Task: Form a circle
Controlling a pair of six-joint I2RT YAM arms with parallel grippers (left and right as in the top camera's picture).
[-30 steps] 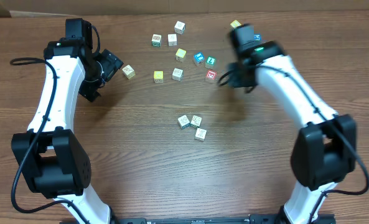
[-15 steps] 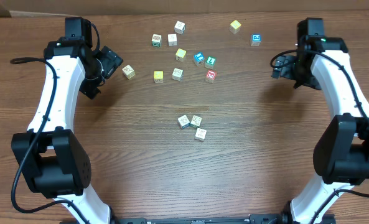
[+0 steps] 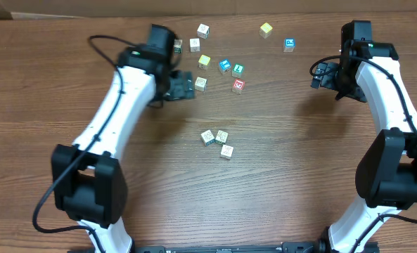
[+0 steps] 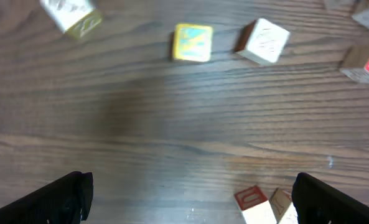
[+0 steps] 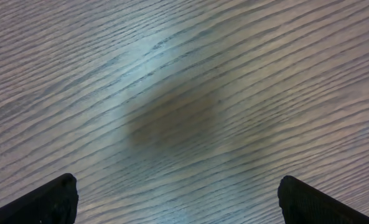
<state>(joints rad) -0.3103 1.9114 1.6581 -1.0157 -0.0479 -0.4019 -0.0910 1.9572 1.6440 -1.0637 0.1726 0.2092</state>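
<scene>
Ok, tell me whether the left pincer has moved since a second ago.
Yes. The left pincer swung right, much closer to the unmoved clump of blocks at mid-table.

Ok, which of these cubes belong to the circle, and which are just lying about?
Job: cream cube clump, mid-table.
Lying about: blue-faced cube; yellow cube; white cube, all at the far edge.

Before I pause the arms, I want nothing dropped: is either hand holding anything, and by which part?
Nothing is held. The left hand and the right hand both stand open and empty above the table.
</scene>
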